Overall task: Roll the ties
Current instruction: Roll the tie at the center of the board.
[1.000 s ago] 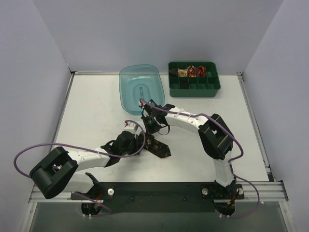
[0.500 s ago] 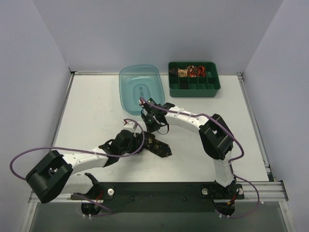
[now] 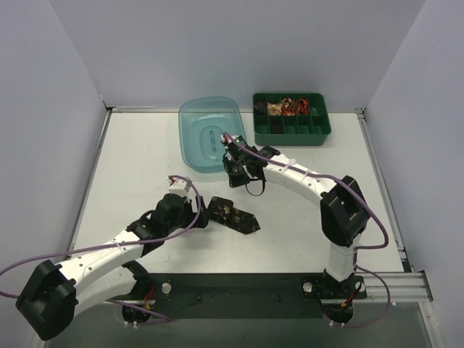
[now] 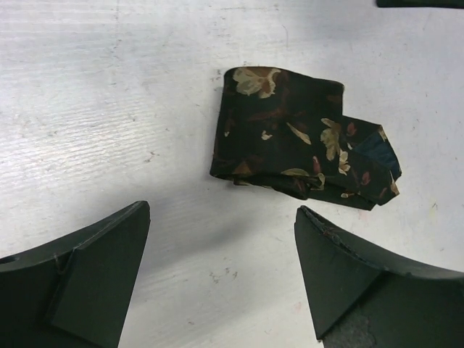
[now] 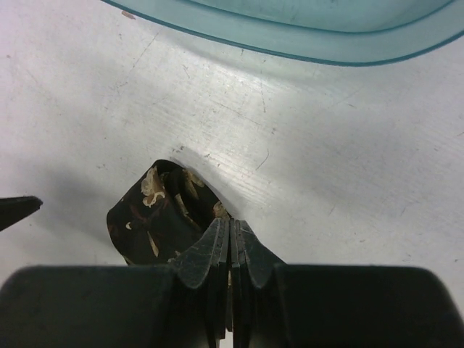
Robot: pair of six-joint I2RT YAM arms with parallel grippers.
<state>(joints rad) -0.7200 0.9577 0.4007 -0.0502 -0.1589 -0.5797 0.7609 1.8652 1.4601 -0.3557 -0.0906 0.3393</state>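
A black tie (image 3: 233, 216) with a gold-tan floral pattern lies folded into a loose bundle on the white table, one pointed end sticking out to the right. In the left wrist view the tie (image 4: 290, 145) lies just beyond my left gripper (image 4: 223, 210). That gripper (image 3: 201, 212) is open, nothing between its fingers. My right gripper (image 3: 233, 172) hovers behind the bundle, near the teal bin, with its jaws pressed together. In the right wrist view the tie (image 5: 156, 214) shows left of and partly behind the shut gripper (image 5: 230, 223). Small red and beige rolled ties (image 3: 286, 107) sit in the green tray.
A teal plastic bin (image 3: 210, 130) stands at the back centre; its rim (image 5: 290, 40) fills the top of the right wrist view. A green compartment tray (image 3: 291, 129) stands to its right. Purple cables loop off both arms. Grey walls enclose the table.
My left gripper has opened, let go of the tie and drawn back to the left. The right gripper has moved away from the tie toward the teal bin, still shut.
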